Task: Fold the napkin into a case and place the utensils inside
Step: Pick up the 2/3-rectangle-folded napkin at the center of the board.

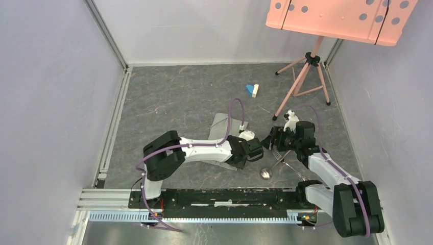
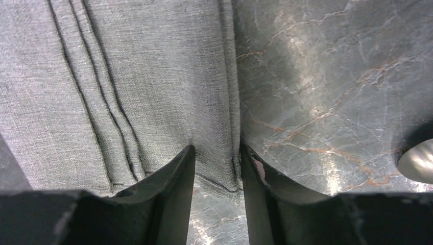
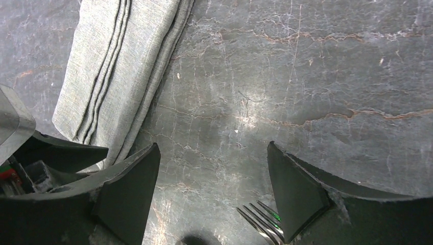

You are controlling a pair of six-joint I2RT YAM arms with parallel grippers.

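Observation:
The light grey napkin [image 1: 223,124] lies folded into a broad rectangle, mostly hidden under my left arm in the top view. My left gripper [image 1: 257,148] is low over its near right corner. In the left wrist view the half-closed jaws [image 2: 217,150] straddle the napkin's [image 2: 153,76] layered edge, with a gap still between the fingers. My right gripper [image 1: 269,139] stands wide open just to the right. The fork's [image 3: 260,220] tines sit beside its right finger [image 3: 296,189] and the napkin [image 3: 117,66] lies to its left. The fork [image 1: 279,153] and the spoon [image 1: 265,173] lie on the table.
Small blue and white blocks [image 1: 251,90] lie further back. A pink tripod [image 1: 305,74] carrying a pink perforated board [image 1: 342,18] stands at the back right. Walls close in three sides, and a metal rail [image 1: 204,196] runs along the near edge. The spoon's bowl [image 2: 417,161] shows right of the left fingers.

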